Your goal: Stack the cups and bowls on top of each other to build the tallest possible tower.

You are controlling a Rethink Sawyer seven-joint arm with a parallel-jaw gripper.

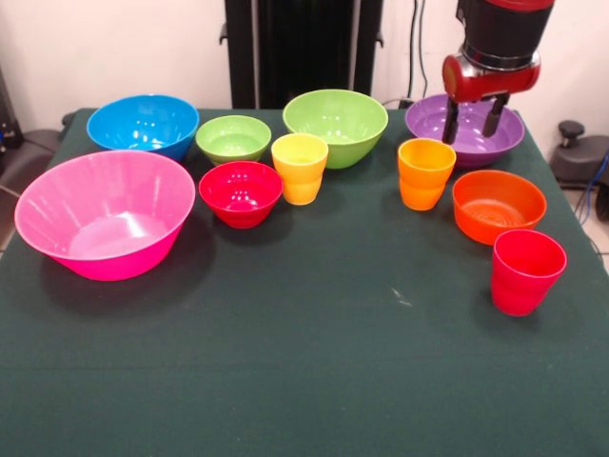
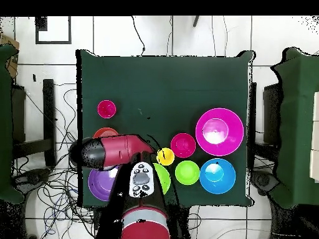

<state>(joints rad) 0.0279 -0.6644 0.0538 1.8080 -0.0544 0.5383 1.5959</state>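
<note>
Nearest the camera, well in front of our gripper [image 1: 472, 118], stands the red cup [image 1: 526, 270], upright and alone on the table [image 1: 285, 362]. Just behind it, closer to the gripper, sits the small orange bowl [image 1: 499, 205], and beside that the orange cup [image 1: 424, 173], both below and slightly forward of the fingers. Nothing is stacked yet, so the tower has not begun; every piece rests apart on the cloth, mouth up.

We hold the gripper just in front of the purple bowl [image 1: 428, 121], fingers parted and empty, tips hanging well above the table. We judge this makes sense: the wide shallow bowl suits a base, so we either grip its rim or leave it and fetch a piece to set inside.

Off to the gripper's side, across the table, lie the red bowl [image 1: 240, 191] and yellow cup [image 1: 299, 167], almost touching, then the large pink bowl [image 1: 103, 213] close beside the red bowl. Farther back stand the large lime bowl [image 1: 335, 125], the small green bowl [image 1: 233, 139] and the blue bowl [image 1: 144, 124].

The orange cup and orange bowl crowd the purple bowl's front edge, so any sideways sweep risks knocking them. From overhead the arm [image 2: 112, 151] hides much of the purple bowl.
</note>
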